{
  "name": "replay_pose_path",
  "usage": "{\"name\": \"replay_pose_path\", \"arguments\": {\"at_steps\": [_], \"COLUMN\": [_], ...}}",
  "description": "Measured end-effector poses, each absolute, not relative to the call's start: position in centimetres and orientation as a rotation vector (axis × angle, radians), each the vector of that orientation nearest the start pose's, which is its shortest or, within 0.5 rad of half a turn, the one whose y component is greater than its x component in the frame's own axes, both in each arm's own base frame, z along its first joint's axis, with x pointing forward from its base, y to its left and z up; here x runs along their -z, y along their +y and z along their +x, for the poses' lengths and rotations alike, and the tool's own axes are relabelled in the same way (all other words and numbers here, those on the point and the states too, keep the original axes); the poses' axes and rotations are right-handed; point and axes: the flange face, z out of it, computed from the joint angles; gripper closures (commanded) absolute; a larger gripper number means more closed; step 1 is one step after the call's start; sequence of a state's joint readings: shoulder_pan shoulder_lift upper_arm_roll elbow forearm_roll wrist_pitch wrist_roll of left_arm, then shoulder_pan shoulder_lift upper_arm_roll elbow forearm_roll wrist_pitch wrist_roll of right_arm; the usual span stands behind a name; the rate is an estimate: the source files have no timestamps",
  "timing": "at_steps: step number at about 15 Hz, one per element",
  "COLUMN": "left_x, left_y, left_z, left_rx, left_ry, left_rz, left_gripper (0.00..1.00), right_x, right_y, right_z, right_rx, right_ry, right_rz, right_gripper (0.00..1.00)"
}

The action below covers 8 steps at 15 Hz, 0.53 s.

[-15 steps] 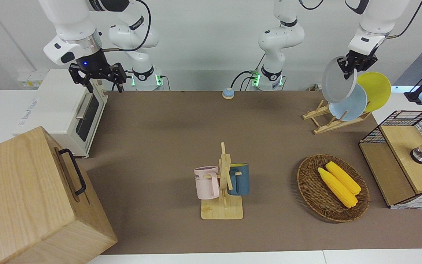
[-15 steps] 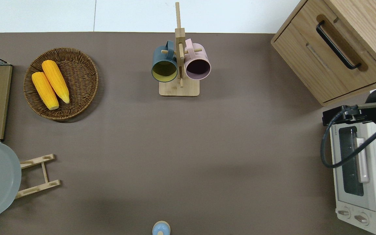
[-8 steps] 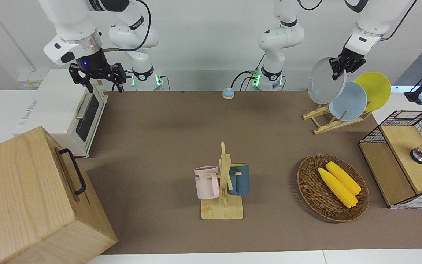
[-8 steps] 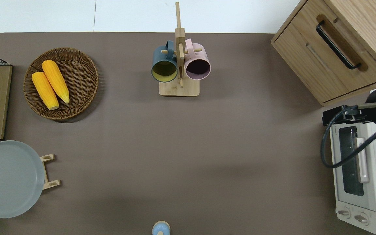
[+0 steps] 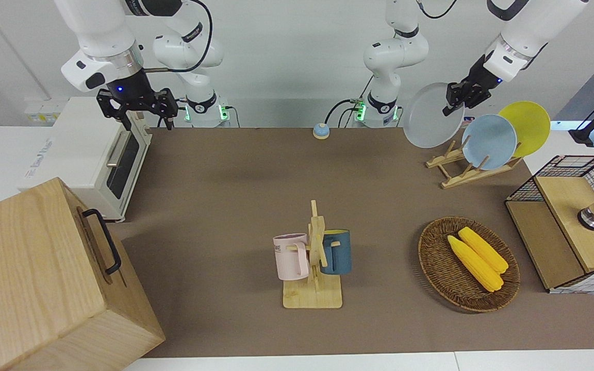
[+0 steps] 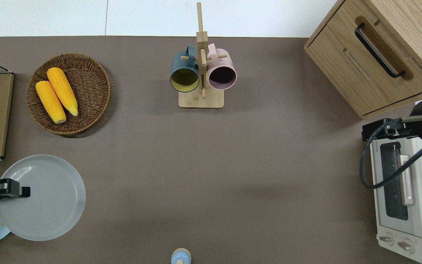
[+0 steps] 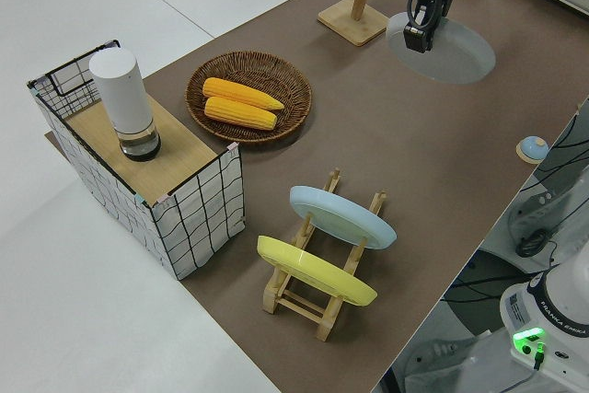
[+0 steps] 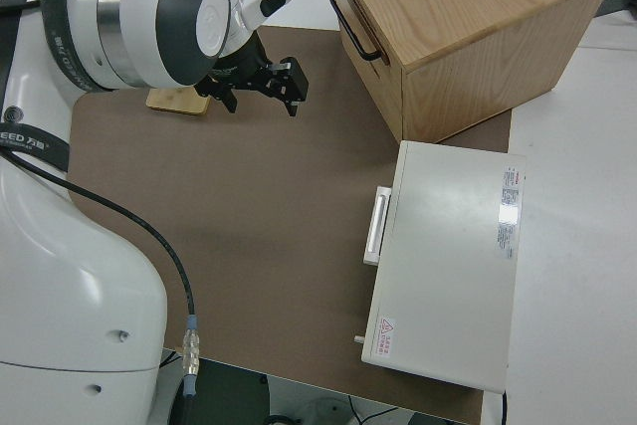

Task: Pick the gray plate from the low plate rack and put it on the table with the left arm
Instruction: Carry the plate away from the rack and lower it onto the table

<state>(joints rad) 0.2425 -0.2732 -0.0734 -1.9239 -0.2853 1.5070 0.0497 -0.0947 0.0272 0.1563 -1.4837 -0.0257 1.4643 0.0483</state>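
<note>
Up in the air over the rack (image 5: 469, 167) end of the table (image 6: 211, 176), the gray plate (image 6: 44, 198) hangs clear of the slats. It's round, pale gray, matte and plain, with a shallow raised rim catching a bit of light. In the front view it's tilted, face turned toward the middle of the table; from overhead it reads as nearly a full circle.

The left gripper (image 6: 11, 189) has its fingers pinched on the plate's rim, on the edge toward the rack, so it's holding the plate.

The rack has two plates in it, both leaning: a blue plate (image 5: 489, 141) and, a slot over toward the table's end, a yellow plate (image 5: 526, 126). From overhead the gray plate overlaps the blue one's edge and covers the rack.

Farther from the robots than the rack sits a basket (image 6: 68, 94) with two corn cobs (image 6: 57, 94). The mug stand (image 6: 201, 69) is well apart from the rack, mid-table.

The right arm is parked, its gripper (image 5: 137, 105) spread open.
</note>
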Motion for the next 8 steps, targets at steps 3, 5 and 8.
{"name": "replay_pose_path", "arguments": {"at_steps": [3,5,8], "left_x": [-57.4,-55.5,-52.9], "left_y": [3.6,3.2,2.9], "left_z": [45.7,45.9,46.0], "left_rx": [-0.258,-0.277,-0.295], "left_ry": [-0.235,-0.261,-0.285], "left_rz": [-3.462,-3.493,-3.518], "left_gripper": [1.0,1.0,1.0], "right_x": [-64.1,-64.1,-64.1], "right_y": [3.0,3.0,3.0], "right_z": [55.1,55.1,55.1], "right_rx": [-0.071,-0.071,-0.071], "right_ry": [-0.018,-0.018,-0.018], "right_rz": [-3.165,-3.165,-3.165], "right_gripper": [0.017,0.017,0.017]}}
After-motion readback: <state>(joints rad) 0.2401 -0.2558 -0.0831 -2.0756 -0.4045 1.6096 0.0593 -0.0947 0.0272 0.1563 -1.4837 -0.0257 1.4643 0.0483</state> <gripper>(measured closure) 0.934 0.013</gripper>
